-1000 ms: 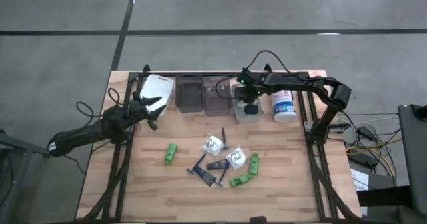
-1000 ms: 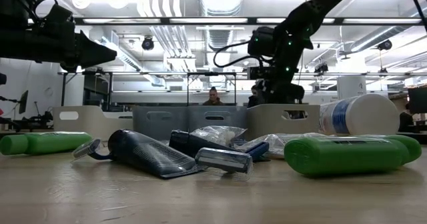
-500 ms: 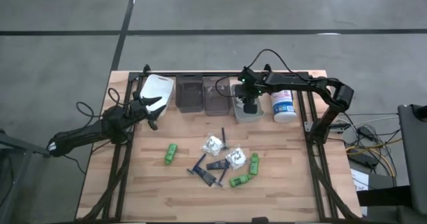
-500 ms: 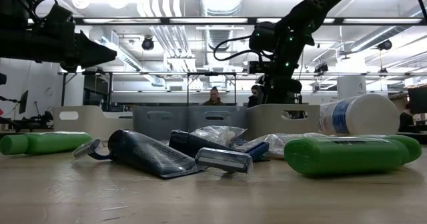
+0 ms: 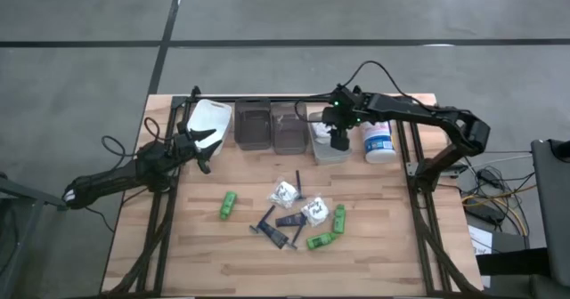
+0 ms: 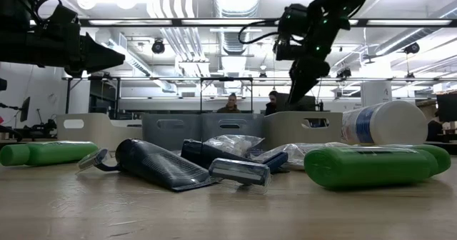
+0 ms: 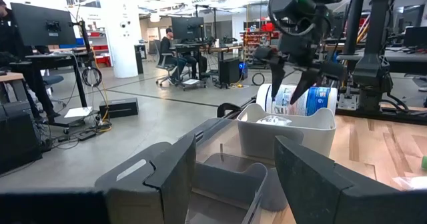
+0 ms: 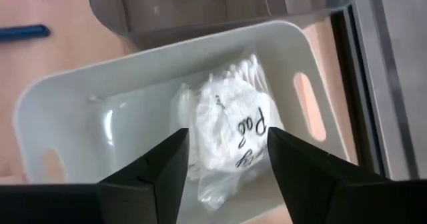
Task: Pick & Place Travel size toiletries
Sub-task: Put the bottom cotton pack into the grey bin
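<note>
A wooden surface [image 5: 205, 246] holds a row of bins along its far edge. The right tool [image 5: 338, 141] hangs above a white bin [image 8: 80, 117], its two fingers [image 8: 150, 177] parted and holding nothing. Directly beneath it, inside that bin, lies a clear packet [image 8: 230, 141] with white contents. A white tub with a blue label [image 5: 378, 142] lies on its side just right of the bin. The left tool [image 5: 203, 148] waits at the far left beside another white bin [image 5: 211, 121], fingers spread and empty. In the middle of the surface lie more packets [image 5: 284, 192], dark razors [image 5: 283, 235] and green bottles [image 5: 228, 204], loosely clustered.
</note>
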You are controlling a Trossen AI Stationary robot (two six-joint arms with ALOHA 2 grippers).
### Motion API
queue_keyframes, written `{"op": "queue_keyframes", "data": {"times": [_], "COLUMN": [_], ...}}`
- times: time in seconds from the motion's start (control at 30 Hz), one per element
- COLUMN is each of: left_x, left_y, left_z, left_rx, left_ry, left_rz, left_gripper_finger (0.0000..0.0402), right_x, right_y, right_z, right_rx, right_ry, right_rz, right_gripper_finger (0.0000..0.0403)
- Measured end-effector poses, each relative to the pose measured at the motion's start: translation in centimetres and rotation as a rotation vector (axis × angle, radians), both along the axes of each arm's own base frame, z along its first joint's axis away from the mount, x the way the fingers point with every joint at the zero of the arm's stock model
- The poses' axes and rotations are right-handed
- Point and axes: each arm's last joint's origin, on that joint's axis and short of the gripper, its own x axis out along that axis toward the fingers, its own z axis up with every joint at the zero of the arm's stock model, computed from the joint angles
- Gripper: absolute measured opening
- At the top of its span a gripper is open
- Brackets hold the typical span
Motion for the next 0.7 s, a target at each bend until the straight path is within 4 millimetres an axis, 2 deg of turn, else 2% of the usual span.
{"op": "queue_keyframes", "data": {"times": [0.33,0.5,0.7], "left_x": [0.0,0.0,0.0], "left_y": [0.0,0.0,0.0], "left_z": [0.0,0.0,0.0], "left_rx": [0.0,0.0,0.0], "left_ry": [0.0,0.0,0.0], "left_rz": [0.0,0.0,0.0], "left_gripper_finger": [0.0207,0.0207,0.0207], "right_x": [-0.8,-0.2,0.8], "right_y": [4.0,6.8,10.9], "right_z": [-0.7,-1.3,-1.8], "right_rx": [0.061,0.093,0.098], "right_ry": [-0.008,-0.005,-0.024], "right_rz": [0.003,0.05,0.185], "right_gripper_finger": [0.0178,0.0164,0.0148]}}
